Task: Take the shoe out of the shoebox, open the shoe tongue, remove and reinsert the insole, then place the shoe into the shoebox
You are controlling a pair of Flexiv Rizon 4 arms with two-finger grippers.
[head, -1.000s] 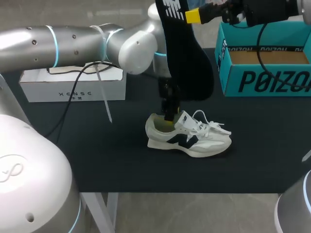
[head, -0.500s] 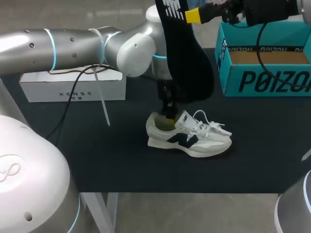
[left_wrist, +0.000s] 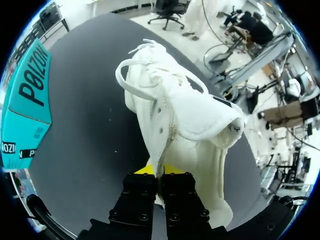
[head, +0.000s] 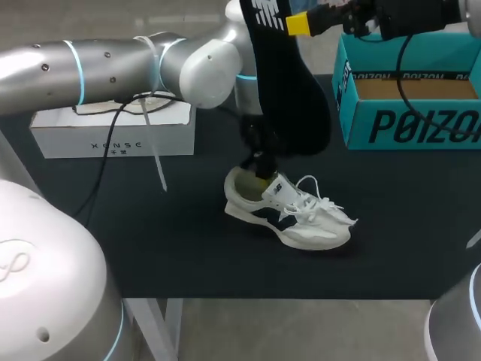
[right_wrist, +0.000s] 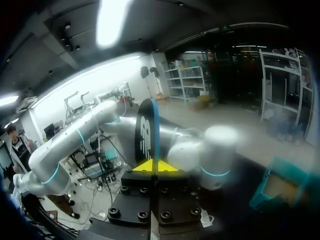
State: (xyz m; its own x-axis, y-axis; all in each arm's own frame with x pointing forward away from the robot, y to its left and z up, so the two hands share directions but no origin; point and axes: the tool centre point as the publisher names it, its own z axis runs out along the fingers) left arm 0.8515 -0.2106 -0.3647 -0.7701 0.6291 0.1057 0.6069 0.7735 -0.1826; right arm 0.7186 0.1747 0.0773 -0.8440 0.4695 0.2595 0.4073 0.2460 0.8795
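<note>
The white shoe (head: 289, 214) with a dark side logo lies mid-table, heel raised a little, toe toward the right. My left gripper (head: 259, 177) comes down from above and is shut on the far side edge of the collar, beside the tongue. From the left wrist, the shoe (left_wrist: 185, 125) stretches away from the gripper (left_wrist: 159, 172), whose yellow tips pinch the collar edge; the tongue and laces lie ahead. High at the back, my right gripper (head: 297, 25) is shut on the black insole (head: 289, 90), which hangs down behind the shoe. The right wrist view has the insole (right_wrist: 146, 137) standing upright out of that gripper (right_wrist: 157, 167).
The open teal shoebox (head: 409, 124) stands at the back right, also seen beside the shoe as the shoebox (left_wrist: 25, 100). A flat white box (head: 113, 139) lies at the back left under my left arm. Dark mat lies bare in front of the shoe.
My left gripper has shut on the shoe's far collar edge beside the tongue and raised the heel slightly; the shoe has turned, its toe swinging toward the front. The right arm and insole have stayed still.
</note>
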